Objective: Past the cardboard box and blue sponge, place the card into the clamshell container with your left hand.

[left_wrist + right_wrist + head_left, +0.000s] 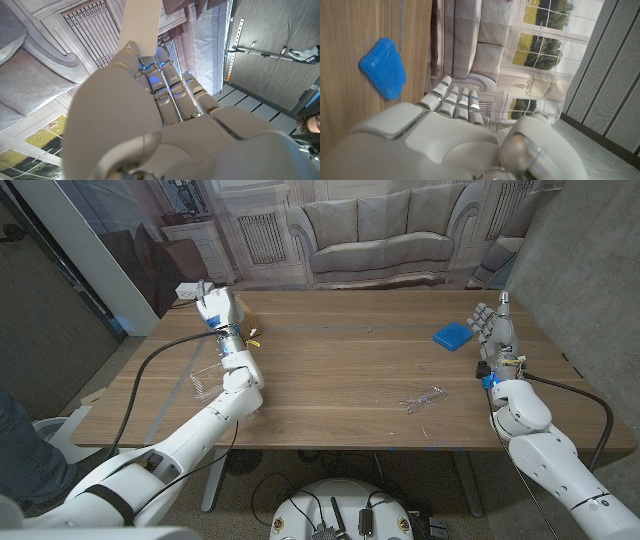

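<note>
Left hand (216, 307) is up over the far left part of the table (350, 370), and it's got the card (141, 25) — the left wrist view shows that pale card sticking straight up out of the fingers (167, 85), pinched against the thumb side. From the head view the card itself is hard to pick out against the white hand. Just behind the hand sits something brown (246, 308), likely the cardboard box, mostly hidden. On the table below the forearm lies a clear plastic piece (205, 380), apparently the clamshell container, near the left edge. Over on the right, the right hand (490, 325) is held up in the air near the table's right side, fingers straight and together, holding nothing. The blue sponge (452, 335) lies lower down, towards the table's middle, not touching. A small clear wiry object (423, 398) sits nearer the front edge.
</note>
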You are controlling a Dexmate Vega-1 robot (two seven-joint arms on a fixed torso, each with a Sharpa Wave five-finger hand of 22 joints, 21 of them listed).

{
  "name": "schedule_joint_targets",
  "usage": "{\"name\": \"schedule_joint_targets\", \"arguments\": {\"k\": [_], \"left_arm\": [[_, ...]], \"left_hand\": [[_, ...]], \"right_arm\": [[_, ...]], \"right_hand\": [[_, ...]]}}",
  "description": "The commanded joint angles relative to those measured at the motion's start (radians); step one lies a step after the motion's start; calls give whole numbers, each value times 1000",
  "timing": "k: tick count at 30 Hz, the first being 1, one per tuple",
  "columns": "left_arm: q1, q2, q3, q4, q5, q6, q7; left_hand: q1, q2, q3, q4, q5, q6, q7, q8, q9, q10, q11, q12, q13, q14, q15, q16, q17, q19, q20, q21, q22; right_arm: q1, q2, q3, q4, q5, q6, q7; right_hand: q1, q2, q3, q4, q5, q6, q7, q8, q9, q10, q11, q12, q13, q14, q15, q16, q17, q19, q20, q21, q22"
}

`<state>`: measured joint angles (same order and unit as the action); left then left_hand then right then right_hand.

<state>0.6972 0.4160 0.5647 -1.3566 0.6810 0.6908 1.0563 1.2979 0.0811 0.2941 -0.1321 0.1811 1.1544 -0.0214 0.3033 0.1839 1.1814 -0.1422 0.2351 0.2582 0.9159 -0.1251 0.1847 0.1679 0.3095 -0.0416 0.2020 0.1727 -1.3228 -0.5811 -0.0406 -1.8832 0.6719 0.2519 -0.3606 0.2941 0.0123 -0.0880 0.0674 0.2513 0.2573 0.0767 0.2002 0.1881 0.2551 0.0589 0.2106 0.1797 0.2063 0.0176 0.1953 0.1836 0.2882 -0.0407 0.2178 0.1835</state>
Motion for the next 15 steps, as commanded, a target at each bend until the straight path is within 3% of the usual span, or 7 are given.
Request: {"name": "schedule_joint_targets", "arguments": {"k": [1, 15], "left_arm": [[40, 91, 51, -202, -57, 142, -84], [76, 135, 77, -304, -38, 233, -123]], "left_hand": [[0, -1, 10, 2, -2, 4, 2, 0, 5, -2, 3, -2, 6, 10, -66, 0, 3, 17, -72, 2, 0], [-3, -3, 17, 5, -2, 2, 2, -2, 6, -3, 4, -4, 13, 14, -69, -1, 3, 21, -71, 0, 1]], "right_arm": [[-24, -7, 27, -12, 10, -14, -1], [-57, -3, 56, -25, 18, -7, 6]], "right_hand": [[3, 8, -8, 0, -2, 8, -2, -3, 2, 5, 1, 0, 5, 7, 5, -6, 4, 8, -3, -5, 2], [3, 9, -9, -1, -3, 9, -1, -3, 2, 4, 1, 0, 5, 7, 6, -6, 4, 8, -2, -6, 2]]}}
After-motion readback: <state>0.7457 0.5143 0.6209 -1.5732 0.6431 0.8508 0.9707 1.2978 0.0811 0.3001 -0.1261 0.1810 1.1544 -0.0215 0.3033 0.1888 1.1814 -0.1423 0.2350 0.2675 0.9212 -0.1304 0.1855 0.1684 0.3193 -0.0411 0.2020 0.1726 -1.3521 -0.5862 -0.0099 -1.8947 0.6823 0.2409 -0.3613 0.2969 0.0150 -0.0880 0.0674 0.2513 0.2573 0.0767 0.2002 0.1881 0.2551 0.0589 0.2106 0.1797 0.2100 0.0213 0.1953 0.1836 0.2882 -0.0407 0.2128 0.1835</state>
